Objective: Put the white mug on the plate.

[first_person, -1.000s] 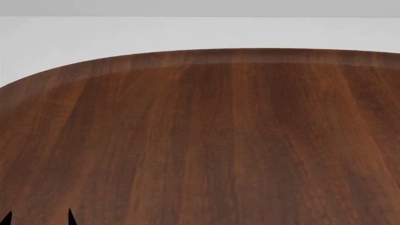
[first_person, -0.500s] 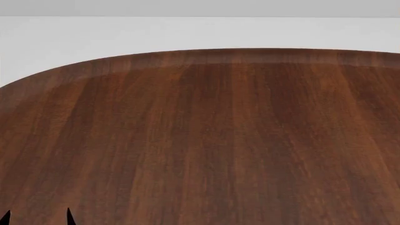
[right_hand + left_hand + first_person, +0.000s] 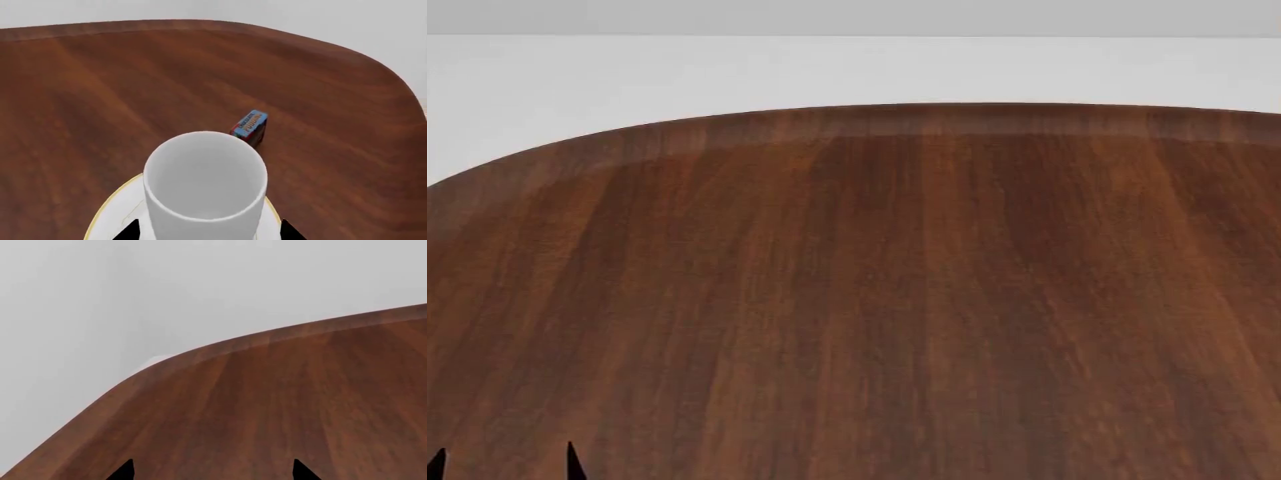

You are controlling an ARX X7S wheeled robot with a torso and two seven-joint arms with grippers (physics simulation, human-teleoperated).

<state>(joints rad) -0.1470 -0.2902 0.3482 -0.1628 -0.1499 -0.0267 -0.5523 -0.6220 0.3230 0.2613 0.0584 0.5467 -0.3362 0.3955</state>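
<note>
In the right wrist view the white mug stands upright over the middle of the plate, a white plate with a thin golden rim. The mug's base is hidden, so I cannot tell whether it rests on the plate. My right gripper is astride the mug's lower part, jaws spread, with a strip of plate showing between each black fingertip and the mug wall. My left gripper is open and empty over bare wood. Its tips show at the bottom left of the head view. Neither mug nor plate shows in the head view.
A small blue and red box lies on the brown wooden table just beyond the mug. The table's rounded edge runs close ahead of the left gripper, and its far edge crosses the head view.
The left gripper's fingertips have drifted very slightly to the left in the head view. Nothing else has visibly changed.
</note>
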